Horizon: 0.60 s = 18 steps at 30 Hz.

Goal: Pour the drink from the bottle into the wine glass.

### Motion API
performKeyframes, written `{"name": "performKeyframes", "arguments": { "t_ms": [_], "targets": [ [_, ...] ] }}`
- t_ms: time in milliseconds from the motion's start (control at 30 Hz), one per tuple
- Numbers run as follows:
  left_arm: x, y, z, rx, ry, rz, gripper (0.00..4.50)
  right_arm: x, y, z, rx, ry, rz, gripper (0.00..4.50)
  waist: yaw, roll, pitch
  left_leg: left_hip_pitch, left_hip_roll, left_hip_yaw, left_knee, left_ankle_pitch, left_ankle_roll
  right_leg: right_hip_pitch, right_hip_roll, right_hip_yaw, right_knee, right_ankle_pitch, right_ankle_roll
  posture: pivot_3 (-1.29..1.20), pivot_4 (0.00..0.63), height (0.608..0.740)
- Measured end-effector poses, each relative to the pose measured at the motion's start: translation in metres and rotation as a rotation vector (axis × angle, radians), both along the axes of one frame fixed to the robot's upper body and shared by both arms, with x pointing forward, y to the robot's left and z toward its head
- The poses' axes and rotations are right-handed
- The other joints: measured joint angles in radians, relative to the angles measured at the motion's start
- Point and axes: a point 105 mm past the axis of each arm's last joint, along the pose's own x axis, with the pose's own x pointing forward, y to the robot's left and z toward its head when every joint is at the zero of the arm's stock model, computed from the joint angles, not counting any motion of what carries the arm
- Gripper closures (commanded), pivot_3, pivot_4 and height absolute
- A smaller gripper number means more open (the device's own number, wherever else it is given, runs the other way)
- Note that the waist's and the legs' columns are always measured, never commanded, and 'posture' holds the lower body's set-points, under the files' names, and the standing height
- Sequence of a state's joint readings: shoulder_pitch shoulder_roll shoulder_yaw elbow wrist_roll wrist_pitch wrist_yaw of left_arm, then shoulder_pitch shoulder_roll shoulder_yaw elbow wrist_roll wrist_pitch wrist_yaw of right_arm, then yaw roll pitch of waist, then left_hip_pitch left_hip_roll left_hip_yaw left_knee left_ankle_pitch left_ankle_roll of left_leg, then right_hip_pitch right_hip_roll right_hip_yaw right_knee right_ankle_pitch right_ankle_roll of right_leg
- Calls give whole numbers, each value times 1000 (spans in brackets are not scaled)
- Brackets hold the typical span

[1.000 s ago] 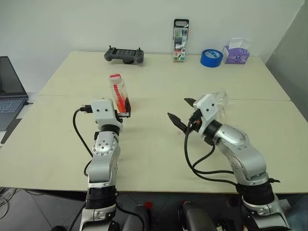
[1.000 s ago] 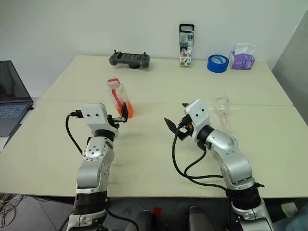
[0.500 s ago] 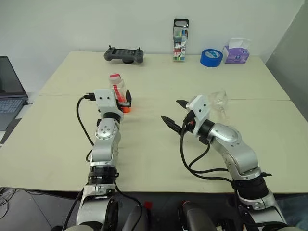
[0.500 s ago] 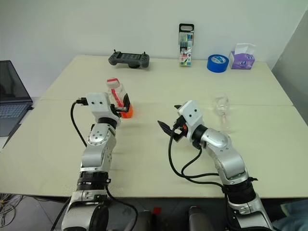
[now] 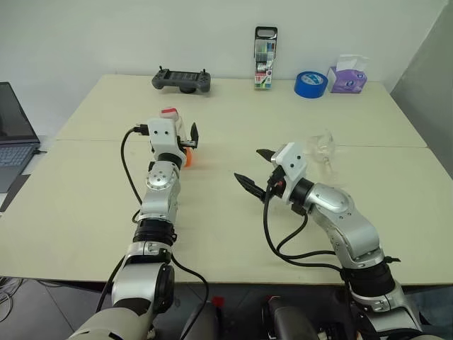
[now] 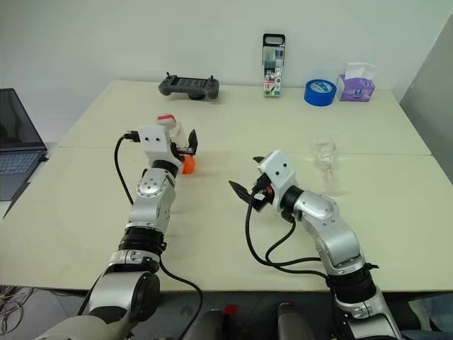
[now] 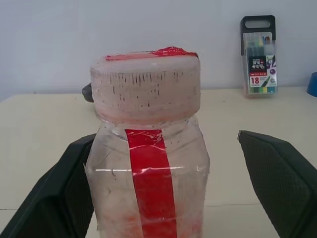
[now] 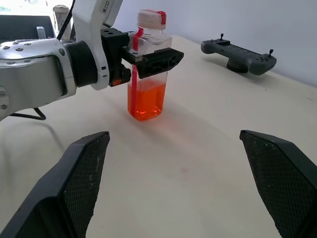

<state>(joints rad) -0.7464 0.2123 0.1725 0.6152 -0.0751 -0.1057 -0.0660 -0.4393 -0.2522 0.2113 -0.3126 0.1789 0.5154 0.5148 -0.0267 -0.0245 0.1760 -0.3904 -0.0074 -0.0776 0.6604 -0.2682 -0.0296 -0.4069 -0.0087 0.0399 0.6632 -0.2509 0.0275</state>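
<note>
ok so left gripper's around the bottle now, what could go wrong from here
The left gripper straddles the bottle high, near the cap, with its fingers open; closing there could tip or squeeze it. The cap is on, so nothing can pour yet. The wine glass stands behind the right gripper, which could knock it.

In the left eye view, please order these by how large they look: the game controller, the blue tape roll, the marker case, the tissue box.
1. game controller
2. marker case
3. tissue box and blue tape roll look alike; not ranked.
</note>
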Motion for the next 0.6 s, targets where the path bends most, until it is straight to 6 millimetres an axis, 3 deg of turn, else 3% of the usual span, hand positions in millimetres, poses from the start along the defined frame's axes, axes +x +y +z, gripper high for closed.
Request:
{"name": "performKeyframes", "arguments": {
  "t_ms": [233,333,533,600],
  "targets": [
    [1,4,0,-19,-5,16,25,-1,0,-4,0,11,-10,0,0,0,0,0,0,0,0,0,0,0,0,0,0,0,0,0,150,740],
    [2,3,4,-20,-21,12,622,-1,-1,-4,-1,11,-11,0,0,0,0,0,0,0,0,0,0,0,0,0,0,0,0,0,150,740],
    [5,7,1,-46,-4,23,2484,-1,-1,-4,-1,11,-11,0,0,0,0,0,0,0,0,0,0,0,0,-1,0,0,0,0,150,740],
    [7,7,1,-51,2,25,2578,-1,-1,-4,-2,13,-11,0,0,0,0,0,-1,-1,0,0,0,0,0,-1,0,0,0,0,150,740]
  ]
}}
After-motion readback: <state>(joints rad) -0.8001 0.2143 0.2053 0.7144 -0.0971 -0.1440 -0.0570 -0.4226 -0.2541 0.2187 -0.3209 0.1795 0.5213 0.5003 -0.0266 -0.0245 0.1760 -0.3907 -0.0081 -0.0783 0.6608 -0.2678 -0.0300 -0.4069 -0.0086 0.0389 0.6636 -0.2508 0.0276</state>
